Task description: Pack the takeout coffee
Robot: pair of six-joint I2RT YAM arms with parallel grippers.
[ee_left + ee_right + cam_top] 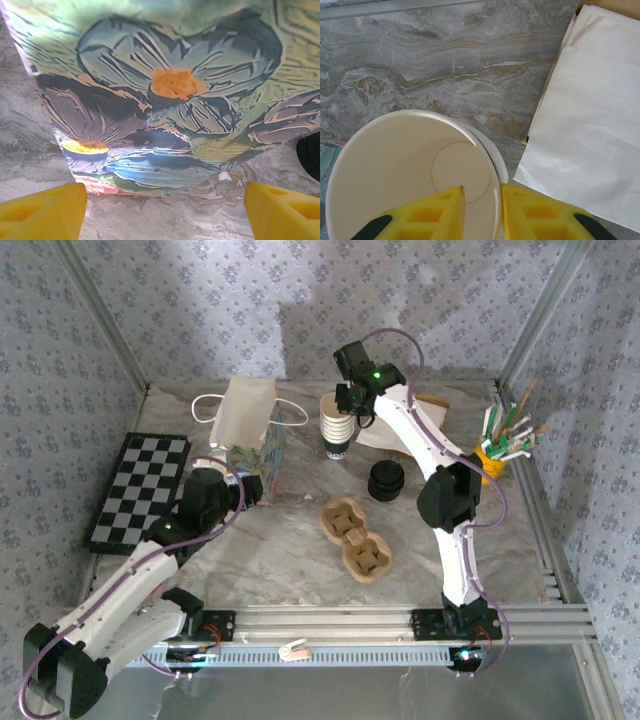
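The cup [405,165] tops its stack near the far edge of the surface [445,60]; my right gripper [482,215] straddles its rim, narrowed, though I cannot tell if it pinches. I'd close gently and lift straight up, leaving the lower cups [503,167] behind. My left gripper [160,210] gapes before the bag [170,85].

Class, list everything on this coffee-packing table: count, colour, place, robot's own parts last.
Floral paper bag: one, multicoloured with white handles, back left.
Chequered flat mat: one, black and white, left edge.
White paper cups: a stack, number unclear, back centre.
Round black lids: a stack, centre.
Brown pulp cup carrier: one, two pockets, centre front.
White paper sheets: a pile, beside the cups.
Yellow holder of sticks: one, right edge.
Left gripper: one, yellow fingers, open before the bag.
Right gripper: one, yellow fingers astride the top cup's rim.
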